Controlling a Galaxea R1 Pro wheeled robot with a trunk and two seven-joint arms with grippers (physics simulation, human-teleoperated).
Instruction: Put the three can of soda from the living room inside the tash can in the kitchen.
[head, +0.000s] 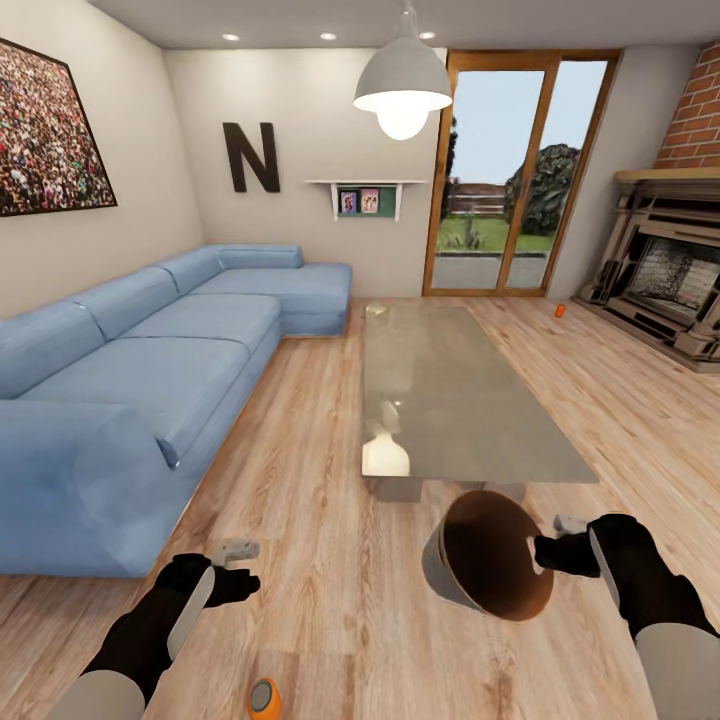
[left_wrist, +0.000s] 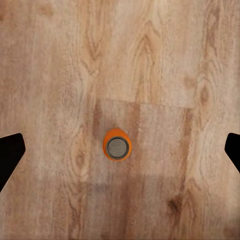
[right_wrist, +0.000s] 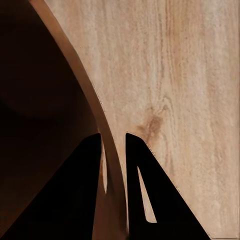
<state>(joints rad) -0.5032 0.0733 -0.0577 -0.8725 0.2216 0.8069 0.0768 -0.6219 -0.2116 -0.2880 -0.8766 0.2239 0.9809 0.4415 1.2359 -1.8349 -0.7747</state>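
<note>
Down on the wood plank floor (head: 330, 560) of the living room, the right tool (right_wrist: 114, 150) is pinched tight on the rim of the round grey trash can with the brown wood-coloured inside (head: 490, 565), one finger inside the wall and one outside, and the can is tipped so its open mouth faces the head camera. It hangs just in front of the near end of the long glass-topped coffee table (head: 450, 400). The left tool (head: 235, 552) is spread wide with nothing in it, pointing straight down at the floor; in the left wrist view its two dark fingertips (left_wrist: 10, 152) sit way out at either edge with a small bright orange soda can (left_wrist: 116, 144) standing upright on the floor between them, well below. That same can is at the bottom of the head view. A second orange can (head: 560, 310) sits far off on the floor near the stone fireplace (head: 670, 275). Big blue sectional sofa (head: 150, 370) along the left wall.
</note>
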